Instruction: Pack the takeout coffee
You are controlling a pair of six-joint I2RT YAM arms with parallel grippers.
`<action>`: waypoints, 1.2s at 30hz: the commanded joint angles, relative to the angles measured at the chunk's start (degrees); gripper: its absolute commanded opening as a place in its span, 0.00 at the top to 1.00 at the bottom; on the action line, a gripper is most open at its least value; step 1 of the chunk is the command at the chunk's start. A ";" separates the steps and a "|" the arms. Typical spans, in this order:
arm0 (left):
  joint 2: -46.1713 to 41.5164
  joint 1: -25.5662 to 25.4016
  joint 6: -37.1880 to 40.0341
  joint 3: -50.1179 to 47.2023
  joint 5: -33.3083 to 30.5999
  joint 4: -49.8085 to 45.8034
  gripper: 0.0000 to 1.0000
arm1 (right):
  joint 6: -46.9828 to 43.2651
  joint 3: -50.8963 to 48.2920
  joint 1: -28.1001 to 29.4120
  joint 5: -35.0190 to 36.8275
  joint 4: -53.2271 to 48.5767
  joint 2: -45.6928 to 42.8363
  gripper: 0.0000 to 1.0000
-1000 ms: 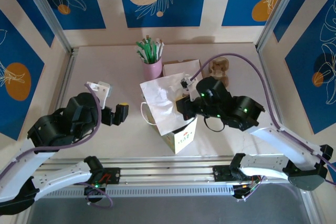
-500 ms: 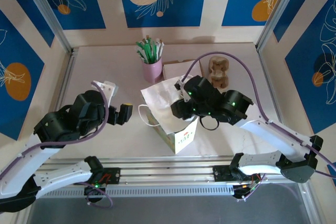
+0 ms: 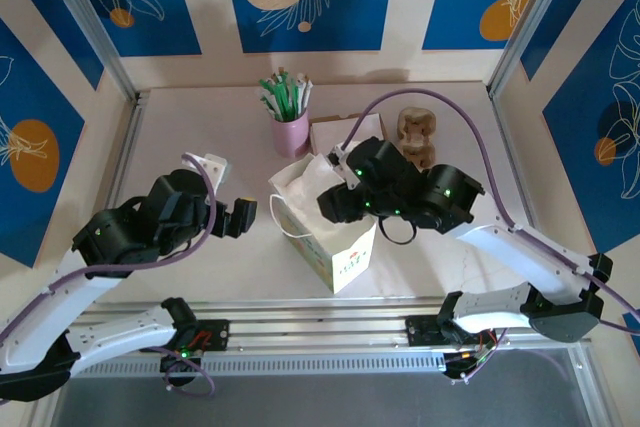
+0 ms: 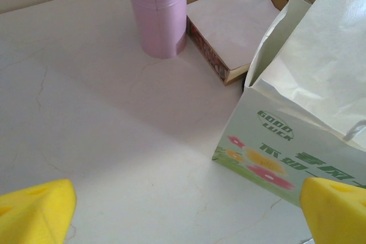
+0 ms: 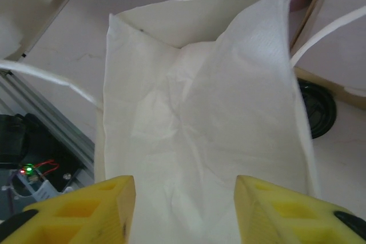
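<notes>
The paper bag (image 4: 320, 84) is matt white paper, softly creased, and its printed lower band looks a little smoother. The tabletop (image 4: 86, 112) is pale, smooth and stone-like (fine veins, faint sheen). The pink cup (image 4: 159, 18) looks matt. The box (image 4: 231, 24) shows brown cardboard edges. The black lid (image 5: 316, 108) is ridged, glossy plastic, and the jaws are matt yellow plastic.

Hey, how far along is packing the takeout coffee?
Done: the paper bag stands upright with its mouth open. In hand: the right gripper hovers open above that mouth, holding nothing; the left gripper is open beside the bag. Left: the round black lid sits on the table outside the bag, and nothing shows inside it, so packing is not yet done.
</notes>
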 commanded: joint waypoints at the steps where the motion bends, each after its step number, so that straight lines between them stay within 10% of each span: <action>1: 0.02 -0.13 1.20 0.20 0.07 0.02 0.00 | -3.84 4.09 -5.22 1.44 -0.62 0.10 0.47; 13: -1.91 -0.14 1.57 -0.03 -2.29 -1.23 0.00 | -6.89 9.75 -32.44 -11.05 3.69 13.13 0.41; 36: -4.58 -0.15 0.00 -2.31 -3.51 -3.77 0.00 | -6.91 37.44 -32.79 -1.27 -1.29 64.41 0.22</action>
